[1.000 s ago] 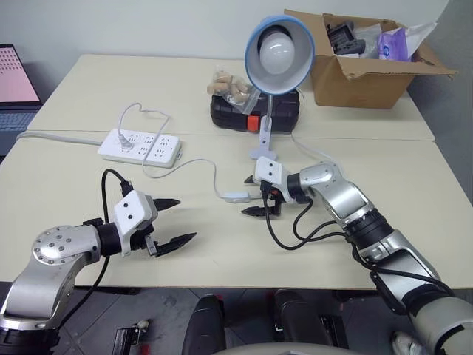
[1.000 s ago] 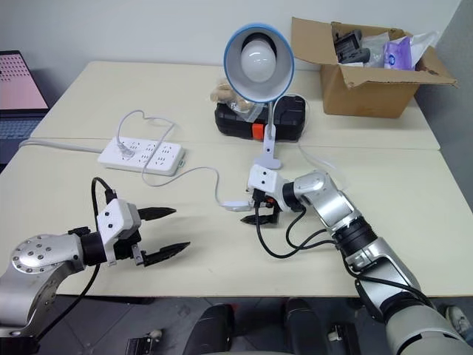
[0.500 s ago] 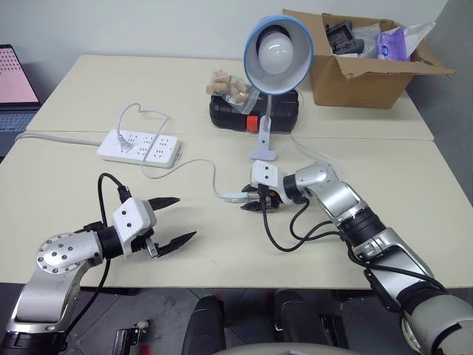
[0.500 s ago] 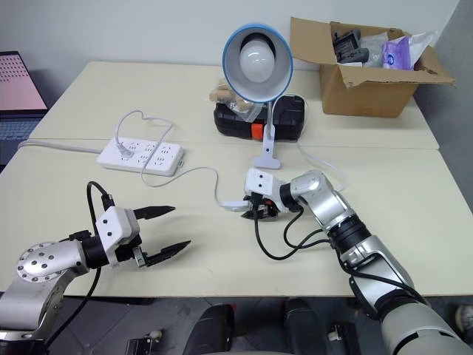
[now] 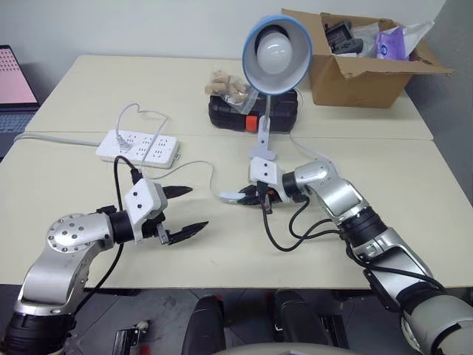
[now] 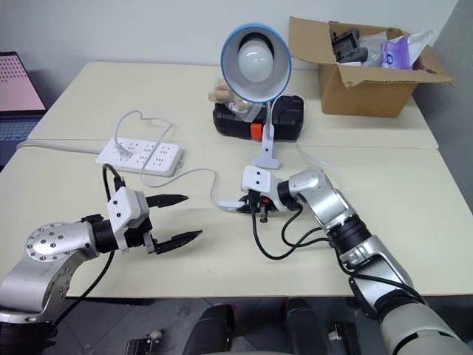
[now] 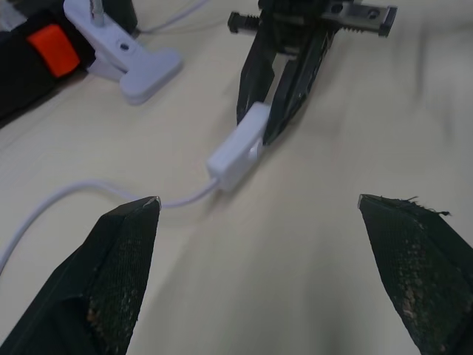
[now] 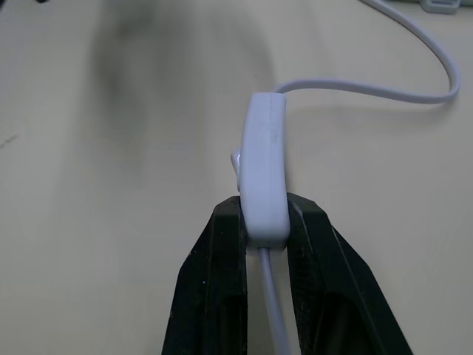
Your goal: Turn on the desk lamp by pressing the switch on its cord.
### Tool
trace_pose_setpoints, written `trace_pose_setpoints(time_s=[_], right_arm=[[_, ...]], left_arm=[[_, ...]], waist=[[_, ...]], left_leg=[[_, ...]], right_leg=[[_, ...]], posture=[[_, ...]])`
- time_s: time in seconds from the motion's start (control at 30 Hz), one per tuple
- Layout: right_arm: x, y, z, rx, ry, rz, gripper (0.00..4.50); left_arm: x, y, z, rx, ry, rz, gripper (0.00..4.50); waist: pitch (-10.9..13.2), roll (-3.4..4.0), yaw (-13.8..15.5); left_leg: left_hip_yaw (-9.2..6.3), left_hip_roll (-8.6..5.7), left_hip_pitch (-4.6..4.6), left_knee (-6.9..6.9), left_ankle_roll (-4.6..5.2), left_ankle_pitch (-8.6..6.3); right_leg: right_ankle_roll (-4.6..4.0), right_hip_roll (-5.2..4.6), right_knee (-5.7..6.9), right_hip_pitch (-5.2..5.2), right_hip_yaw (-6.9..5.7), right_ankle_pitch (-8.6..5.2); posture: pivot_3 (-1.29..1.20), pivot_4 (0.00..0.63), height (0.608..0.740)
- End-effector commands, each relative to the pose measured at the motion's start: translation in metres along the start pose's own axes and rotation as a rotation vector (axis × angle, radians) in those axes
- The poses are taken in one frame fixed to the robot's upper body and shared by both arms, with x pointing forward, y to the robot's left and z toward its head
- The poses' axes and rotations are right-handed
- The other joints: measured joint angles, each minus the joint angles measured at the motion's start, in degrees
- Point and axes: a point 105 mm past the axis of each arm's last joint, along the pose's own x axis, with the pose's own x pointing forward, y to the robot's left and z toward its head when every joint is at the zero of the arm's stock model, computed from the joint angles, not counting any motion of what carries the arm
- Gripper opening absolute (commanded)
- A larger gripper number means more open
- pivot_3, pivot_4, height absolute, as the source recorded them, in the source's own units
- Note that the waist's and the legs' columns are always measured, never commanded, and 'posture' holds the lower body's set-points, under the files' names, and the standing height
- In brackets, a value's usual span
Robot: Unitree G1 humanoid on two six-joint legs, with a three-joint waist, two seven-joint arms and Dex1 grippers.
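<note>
The desk lamp [image 5: 277,44], with a blue dome shade and a white bulb, stands clipped on its small white base [image 5: 262,152] at mid table. Its thin white cord [image 5: 198,166] curves from the power strip to the small white switch [image 5: 230,197]. My right gripper [image 5: 251,198] is shut on the switch [image 8: 264,163], its two black fingers pinching one end. The left gripper [image 5: 196,208] hangs open just above the table to the left of the switch [image 7: 238,151] and points at it, apart from it.
A white power strip [image 5: 140,146] lies at the left. Behind the lamp sit a black case [image 5: 255,111] and a bag of snacks [image 5: 229,87]. An open cardboard box [image 5: 362,70] stands at the back right. A laptop [image 5: 15,78] is at the far left edge.
My right gripper has shut on the switch, which it straddled open a second ago. The left gripper has risen and moved right toward the switch, staying open.
</note>
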Motion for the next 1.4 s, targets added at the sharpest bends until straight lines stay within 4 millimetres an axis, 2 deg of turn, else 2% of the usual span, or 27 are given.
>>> trace_pose_setpoints(time_s=[0.03, 0.3, 0.83, 0.93, 0.97, 1.07, 1.23, 1.4], right_arm=[[-0.009, 0.005, 0.021, -0.035, -0.045, 0.012, 0.38], [-0.012, 0.013, 0.035, -0.084, -0.055, 0.020, 0.38], [-0.013, 0.017, 0.036, -0.138, -0.040, 0.031, 0.38], [-0.013, 0.017, 0.037, -0.139, -0.044, 0.033, 0.38], [-0.013, 0.017, 0.037, -0.139, -0.045, 0.033, 0.38], [-0.012, 0.017, 0.037, -0.142, -0.046, 0.034, 0.38], [-0.012, 0.018, 0.037, -0.145, -0.047, 0.038, 0.38], [-0.012, 0.019, 0.037, -0.145, -0.047, 0.041, 0.38]], left_arm=[[0.009, -0.005, 0.019, 0.049, -0.026, -0.074, 4.50], [0.024, 0.000, 0.018, 0.077, 0.000, -0.123, 4.50], [0.035, 0.001, -0.001, 0.103, 0.023, -0.138, 4.50], [0.037, 0.001, -0.004, 0.110, 0.024, -0.137, 4.00], [0.037, 0.002, -0.005, 0.113, 0.024, -0.135, 3.65], [0.039, 0.004, -0.006, 0.116, 0.024, -0.133, 3.16], [0.043, 0.007, -0.009, 0.126, 0.027, -0.135, 2.05], [0.045, 0.007, -0.008, 0.135, 0.023, -0.147, 1.19]], waist=[[0.0, 0.00, -0.1], [0.0, 0.00, -0.6], [0.0, 0.00, -0.7], [0.0, 0.00, -0.7], [0.0, 0.00, -0.7], [0.0, 0.00, -0.7], [0.0, 0.00, -0.7], [0.0, 0.00, -0.7]], left_leg=[[0.00, 0.00, 0.01, 0.01, 0.00, 0.00], [0.00, -0.01, 0.01, 0.00, 0.00, 0.00], [0.00, -0.01, -0.01, 0.00, 0.00, 0.00], [0.01, -0.01, -0.01, 0.00, 0.00, 0.00], [0.00, -0.01, -0.01, 0.00, 0.00, 0.00], [-0.01, -0.01, -0.01, 0.00, 0.00, 0.00], [0.00, -0.02, -0.01, 0.01, 0.00, 0.00], [0.00, -0.02, -0.02, 0.01, 0.00, 0.00]], right_leg=[[0.01, 0.00, 0.00, 0.01, 0.01, 0.00], [0.02, 0.02, -0.01, 0.00, 0.01, 0.01], [0.02, 0.01, -0.02, -0.01, 0.01, 0.01], [0.02, 0.01, -0.02, -0.01, 0.02, 0.01], [0.02, 0.01, -0.01, -0.01, 0.02, 0.01], [0.02, 0.01, -0.01, -0.01, 0.01, 0.01], [0.02, 0.01, -0.01, -0.01, 0.01, 0.01], [0.02, 0.01, -0.01, -0.01, 0.01, 0.01]], posture=[[0.00, 0.150, 0.740], [0.00, 0.150, 0.740], [0.00, 0.150, 0.740], [0.00, 0.150, 0.740], [0.00, 0.150, 0.740], [0.00, 0.150, 0.740], [0.00, 0.150, 0.740], [0.00, 0.150, 0.740]])
